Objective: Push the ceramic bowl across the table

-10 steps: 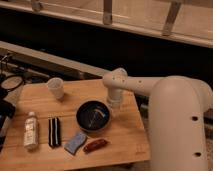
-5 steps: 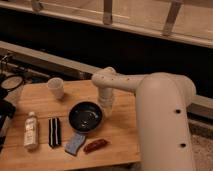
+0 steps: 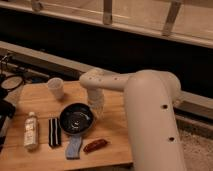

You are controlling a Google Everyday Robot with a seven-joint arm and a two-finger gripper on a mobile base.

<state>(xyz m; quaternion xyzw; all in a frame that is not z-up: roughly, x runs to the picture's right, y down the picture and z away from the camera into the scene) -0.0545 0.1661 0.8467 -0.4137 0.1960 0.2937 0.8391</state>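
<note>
Light bamboo table (image 3: 107,145) below a dark wall and railing; ceramic bowl (image 3: 76,119) near centre, between black case (image 3: 54,132) and gripper (image 3: 96,106) touching its right rim; jaws' state impossible to tell; white cup (image 3: 55,88) behind; bottle (image 3: 31,131) at left.

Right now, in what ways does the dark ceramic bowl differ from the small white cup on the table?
The ceramic bowl is dark, glossy, wide and shallow; the white cup is pale, narrow and taller than it is wide. The bowl sits mid-table with the gripper right beside its right rim; the cup stands alone near the far edge. The bowl is flanked by a blue cloth just below it. Both stand upright on the bamboo table.
</note>
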